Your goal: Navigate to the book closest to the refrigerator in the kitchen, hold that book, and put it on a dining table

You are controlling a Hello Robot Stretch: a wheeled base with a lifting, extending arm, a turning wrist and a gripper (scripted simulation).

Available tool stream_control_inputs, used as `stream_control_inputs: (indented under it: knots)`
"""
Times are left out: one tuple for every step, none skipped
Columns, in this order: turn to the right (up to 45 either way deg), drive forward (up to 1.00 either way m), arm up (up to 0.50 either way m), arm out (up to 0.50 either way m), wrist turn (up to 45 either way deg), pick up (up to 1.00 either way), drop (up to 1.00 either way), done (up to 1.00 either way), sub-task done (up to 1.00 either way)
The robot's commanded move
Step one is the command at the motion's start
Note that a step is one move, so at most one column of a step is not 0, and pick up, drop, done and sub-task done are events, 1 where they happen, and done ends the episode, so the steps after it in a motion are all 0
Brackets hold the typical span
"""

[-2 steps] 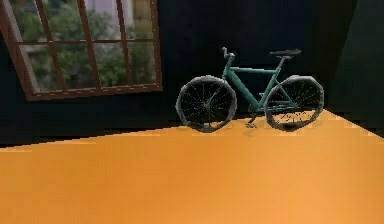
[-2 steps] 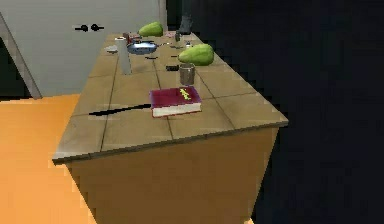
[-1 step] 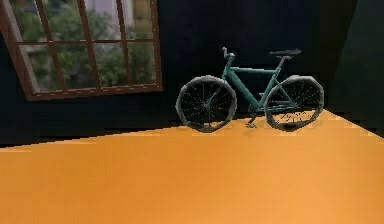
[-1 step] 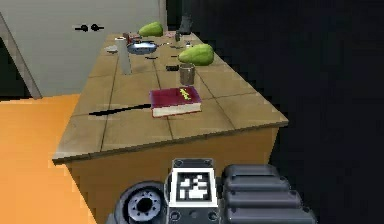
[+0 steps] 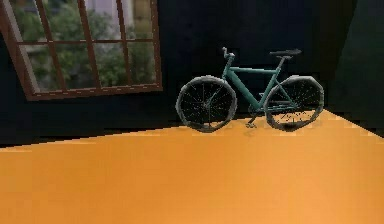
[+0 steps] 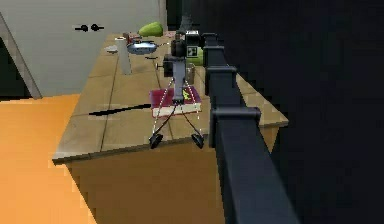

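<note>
In the arm side view, a light-brown rectangular wooden table [image 6: 100,100] is being shown standing on a plain orange floor [image 6: 30,160]. A dark square arm bar [image 6: 235,130] is being shown rising from the bottom edge along the table's right part. The gripper [image 6: 176,140] is being seen left of the bar, with its thin fingers [image 6: 155,140] ending near the table's near edge.

A dark-red flat book with white page edges [image 6: 176,97] is being displayed at the gripper, over the tabletop and just beside the bar. The gripper's state cannot be told, nor whether the book is being held.

A round green object [image 6: 150,28] and a shallow blue-grey dish [image 6: 140,46] are being shown at the table's far end.

In the forward view, a teal metal-framed bicycle [image 5: 250,92] is being shown against a dark wall [image 5: 200,30], right of a brown wood-framed window [image 5: 85,50].
</note>
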Motion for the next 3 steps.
stream_control_inputs:
  knots:
    - [0.0, 0.00, 0.00, 0.00, 45.0, 0.00, 0.00, 0.00, 0.00]
    - [0.0, 0.00, 0.00, 0.00, 45.0, 0.00, 0.00, 0.00, 0.00]
    - [0.0, 0.00, 0.00, 0.00, 45.0, 0.00, 0.00, 0.00, 0.00]
